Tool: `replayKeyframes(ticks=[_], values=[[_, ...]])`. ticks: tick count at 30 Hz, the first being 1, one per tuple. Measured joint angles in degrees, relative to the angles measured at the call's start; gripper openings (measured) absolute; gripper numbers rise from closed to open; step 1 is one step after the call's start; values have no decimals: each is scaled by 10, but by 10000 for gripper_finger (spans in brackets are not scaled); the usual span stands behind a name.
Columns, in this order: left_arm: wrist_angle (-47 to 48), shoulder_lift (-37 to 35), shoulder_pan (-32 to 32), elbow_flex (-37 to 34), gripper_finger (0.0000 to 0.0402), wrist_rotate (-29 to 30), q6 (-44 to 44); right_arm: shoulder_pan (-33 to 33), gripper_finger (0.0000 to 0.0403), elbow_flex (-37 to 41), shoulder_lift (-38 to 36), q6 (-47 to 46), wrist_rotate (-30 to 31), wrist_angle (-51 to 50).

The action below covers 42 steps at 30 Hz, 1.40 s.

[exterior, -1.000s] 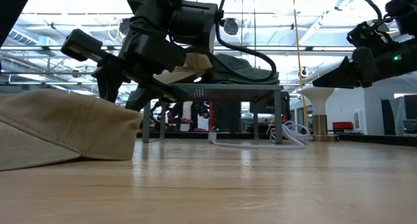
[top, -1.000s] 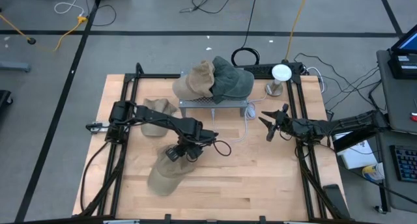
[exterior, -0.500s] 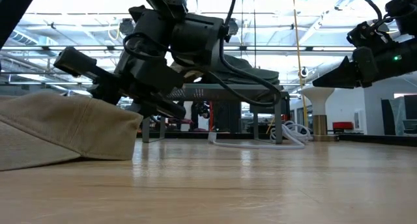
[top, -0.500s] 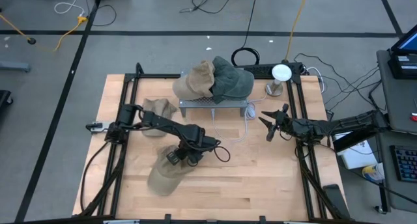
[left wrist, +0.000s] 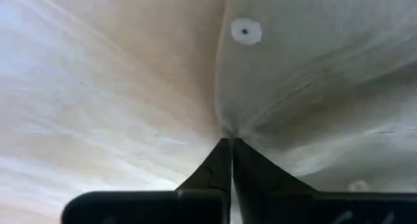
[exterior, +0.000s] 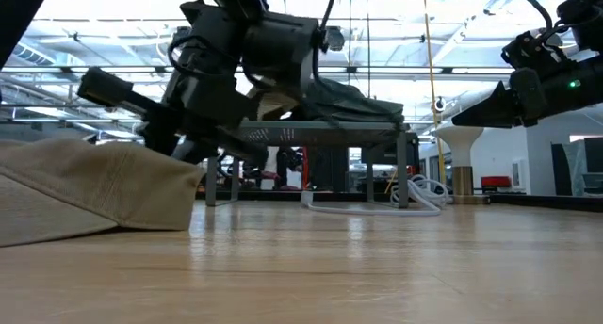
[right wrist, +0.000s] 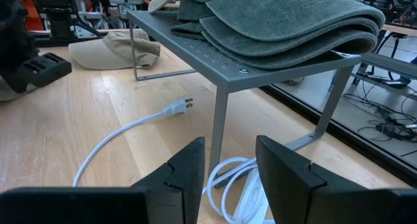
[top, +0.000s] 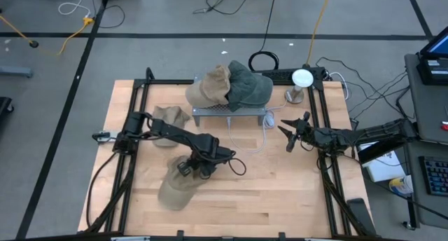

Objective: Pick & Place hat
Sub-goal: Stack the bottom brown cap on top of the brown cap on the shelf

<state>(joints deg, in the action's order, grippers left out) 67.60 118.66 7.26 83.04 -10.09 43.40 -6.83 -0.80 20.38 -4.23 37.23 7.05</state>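
A tan cap (top: 175,188) lies on the wooden table near its near-left part, and in the low view the cap (exterior: 85,187) rests flat on the boards. My left gripper (top: 185,169) reaches onto the cap's far right side and is shut on its cloth (left wrist: 229,140). My right gripper (top: 285,133) hovers open at the table's right side, facing a metal rack (right wrist: 225,71), and touches nothing. My left gripper pinches a small pucker of the cap's crown cloth (left wrist: 225,129) between its two shut fingers, close to a stitched eyelet (left wrist: 245,31). The fingers come slanting down from the far right. Creases run out from the fingertips. The cap rests on the table.
A grey metal rack (top: 231,113) at the far middle carries a tan cap (top: 210,87) and a green cap (top: 250,85). Another tan cap (top: 170,122) lies under the left arm. A white cable (top: 260,141) curls beside the rack, and a white stand (top: 301,80) sits at the far right.
My left gripper has lowered a little onto the cap's crown. The cap has stayed on the table. My right arm has kept still.
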Motion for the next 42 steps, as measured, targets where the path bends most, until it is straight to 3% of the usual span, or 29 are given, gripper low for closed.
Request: replayKeyframes(ticks=[10, 19, 25, 33, 42], values=[[56, -115, -6, 0, 0, 46, 63, 0, 130, 0, 0, 0, 0, 0], [75, -172, -10, 0, 16, 47, -11, 0, 130, 0, 0, 0, 0, 0], [57, -172, -6, 0, 77, -13, -4, 0, 130, 0, 0, 0, 0, 0], [39, -129, 1, 1, 179, -13, -35, 0, 130, 0, 0, 0, 0, 0], [33, -57, -1, -2, 201, -16, -100, 0, 130, 0, 0, 0, 0, 0]])
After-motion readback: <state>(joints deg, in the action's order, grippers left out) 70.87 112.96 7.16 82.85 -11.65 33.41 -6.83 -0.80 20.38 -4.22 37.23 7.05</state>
